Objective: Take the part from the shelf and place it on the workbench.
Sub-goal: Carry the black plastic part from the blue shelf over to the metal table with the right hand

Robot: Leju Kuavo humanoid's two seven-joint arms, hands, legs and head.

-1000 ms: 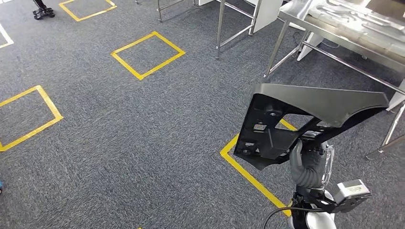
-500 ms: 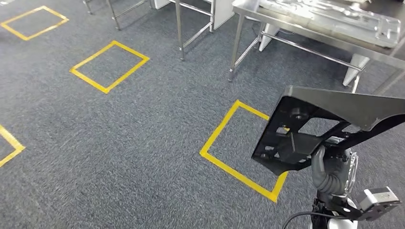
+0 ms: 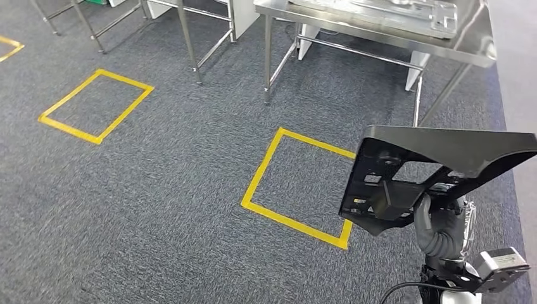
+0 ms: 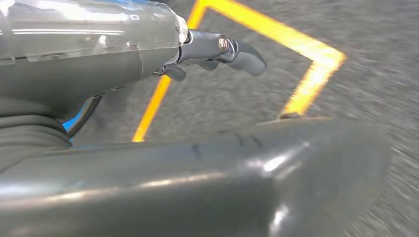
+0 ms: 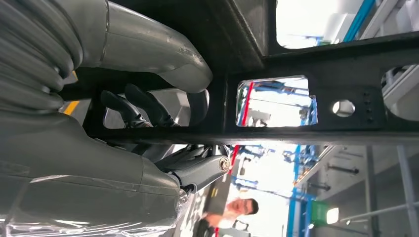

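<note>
A large black plastic part (image 3: 443,149) with ribs and cut-outs is held up at the lower right of the head view. My right hand (image 3: 440,231) grips it from below by its lower bar. In the right wrist view the thumb and fingers (image 5: 143,106) wrap a black bar of the part (image 5: 296,133). The steel workbench (image 3: 354,35) stands ahead at the top, beyond a yellow taped square (image 3: 259,180). My left hand (image 4: 123,64) hangs over the carpet with fingers (image 4: 232,49) loosely apart and holds nothing.
Flat metal pieces (image 3: 392,9) lie on the workbench. More steel table legs (image 3: 187,38) stand at the upper left. A second yellow square (image 3: 63,123) marks the carpet at left. A person (image 5: 232,212) appears far off in the right wrist view.
The whole picture has shifted: the camera has turned, so the workbench and the yellow square now sit nearer the middle. The part stays in my right hand.
</note>
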